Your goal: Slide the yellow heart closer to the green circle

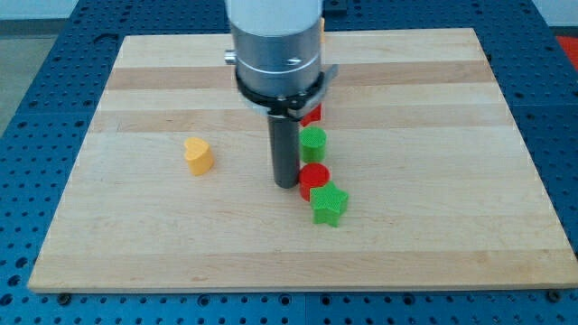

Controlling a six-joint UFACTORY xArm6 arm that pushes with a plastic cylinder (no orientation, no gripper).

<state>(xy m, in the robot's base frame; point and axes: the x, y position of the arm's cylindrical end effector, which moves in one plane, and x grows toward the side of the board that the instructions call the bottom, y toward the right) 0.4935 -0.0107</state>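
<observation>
setting: a pale wooden desk (433,244) lying on a blue perforated base (27,54), seen from the front.

landmark: green circle (312,143), near the desk's middle, in a short column of blocks.

- red block (312,114): just toward the view's top of the green circle, mostly hidden by the arm's housing; shape not readable.
- red circle (314,179): just toward the view's bottom of the green circle.
- green star (329,204): further toward the bottom, touching the red circle.
- yellow heart (199,155): well apart from the green circle, toward the view's left, alone on bare wood.
- my tip (286,184): just left of the column, close beside the red circle, so between heart and circle, the wrong side for pushing the heart rightward.
- jaws: none fitted; only a plain rod.

judgement: the task is not yet begun; the tip likely needs to round to the heart's far left.
</observation>
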